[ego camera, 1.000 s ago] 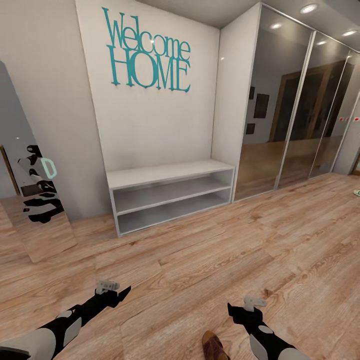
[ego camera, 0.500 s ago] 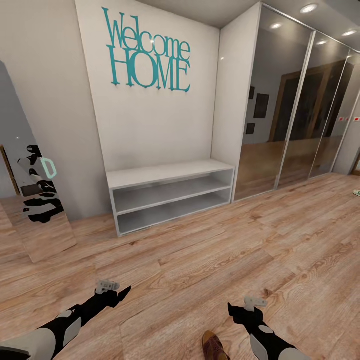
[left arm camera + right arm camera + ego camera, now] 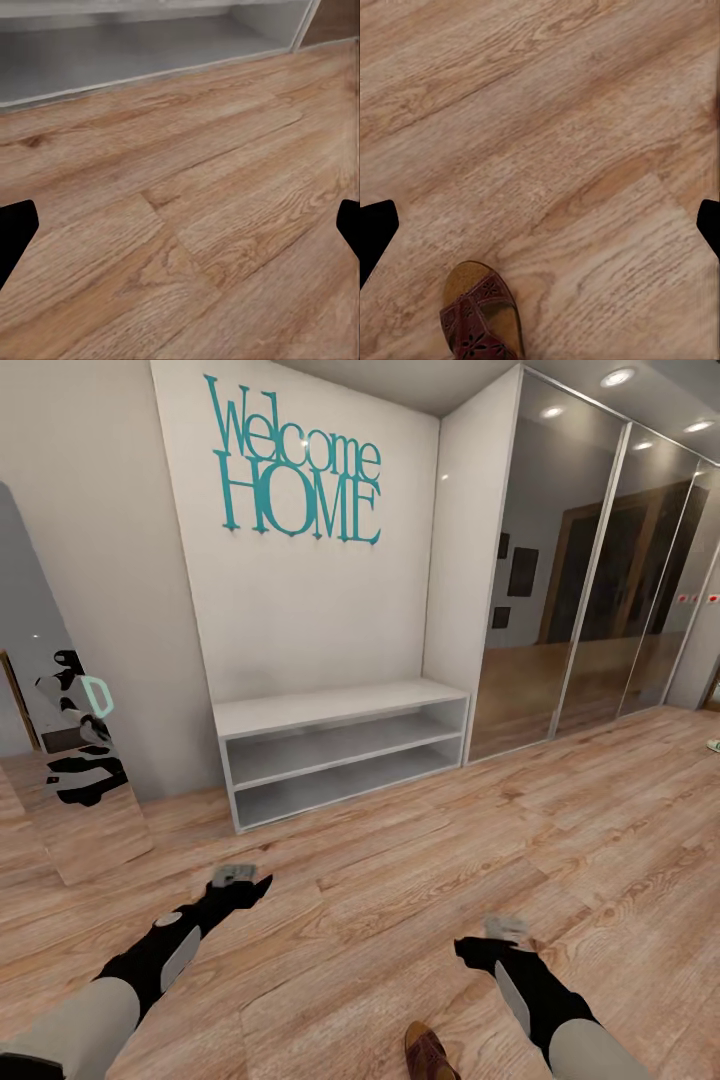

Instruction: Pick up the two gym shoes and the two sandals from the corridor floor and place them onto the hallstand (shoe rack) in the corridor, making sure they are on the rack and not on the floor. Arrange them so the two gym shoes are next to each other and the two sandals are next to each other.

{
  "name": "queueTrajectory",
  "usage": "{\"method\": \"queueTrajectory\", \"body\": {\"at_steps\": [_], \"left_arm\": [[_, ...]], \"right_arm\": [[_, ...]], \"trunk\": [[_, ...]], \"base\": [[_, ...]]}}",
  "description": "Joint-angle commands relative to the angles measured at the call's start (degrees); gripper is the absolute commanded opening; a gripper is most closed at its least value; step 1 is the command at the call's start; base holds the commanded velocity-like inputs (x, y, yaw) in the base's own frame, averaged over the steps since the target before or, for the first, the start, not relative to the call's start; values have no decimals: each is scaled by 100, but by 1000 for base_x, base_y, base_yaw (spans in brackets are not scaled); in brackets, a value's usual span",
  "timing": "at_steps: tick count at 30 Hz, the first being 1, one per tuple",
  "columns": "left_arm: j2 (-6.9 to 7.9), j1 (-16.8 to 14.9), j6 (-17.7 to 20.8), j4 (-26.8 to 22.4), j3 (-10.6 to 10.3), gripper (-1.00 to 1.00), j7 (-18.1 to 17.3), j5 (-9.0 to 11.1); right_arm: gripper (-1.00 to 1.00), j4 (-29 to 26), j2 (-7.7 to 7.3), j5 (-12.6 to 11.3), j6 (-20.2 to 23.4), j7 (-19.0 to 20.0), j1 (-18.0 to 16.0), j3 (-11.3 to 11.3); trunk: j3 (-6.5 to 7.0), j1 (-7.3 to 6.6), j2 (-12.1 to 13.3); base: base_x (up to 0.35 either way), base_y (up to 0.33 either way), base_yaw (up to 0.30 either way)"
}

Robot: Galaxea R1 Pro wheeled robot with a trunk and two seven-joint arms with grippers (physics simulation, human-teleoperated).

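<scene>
The light brown wood-plank corridor floor (image 3: 400,880) is carrying a plain white two-shelf bench (image 3: 340,750) standing against the wall, and a small dark-brown leather sandal with a tan footbed (image 3: 428,1052) is lying flat on the planks, well apart from it.

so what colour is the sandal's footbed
Tan, under dark reddish-brown straps; the sandal shows best in the right wrist view.

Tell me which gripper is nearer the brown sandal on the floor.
Right. The right gripper hangs just beyond the sandal, slightly to its right; the left gripper is far off to its left, toward the white bench.
</scene>
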Motion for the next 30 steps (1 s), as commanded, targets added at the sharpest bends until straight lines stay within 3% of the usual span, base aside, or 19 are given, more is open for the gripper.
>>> {"method": "queueTrajectory", "body": {"at_steps": [1,4,8,15,25,30], "left_arm": [[7,-7,223,-258,-40,100,47,39],[22,-14,691,-892,-32,100,353,37],[38,-16,930,-1270,-30,100,646,35],[170,-17,1017,-1419,-40,100,744,22],[207,-17,1034,-1431,-61,100,754,19],[209,-17,1043,-1431,-62,100,755,19]], "right_arm": [[100,-274,8,15,315,1,-1,-18],[100,-659,18,-10,747,5,-1,-16],[100,-783,17,-8,862,25,-1,-2],[100,-823,20,21,899,32,-1,17],[100,-822,10,27,903,44,-1,14],[100,-826,7,21,902,49,-1,11]], "trunk": [[-6,-1,-2],[-6,-1,-2],[-6,-1,-2],[-6,-1,-2],[-6,-1,-2],[-98,109,-202]], "base": [[0,0,0],[0,0,0],[0,0,0],[0,0,0],[0,0,0],[0,0,0]]}}
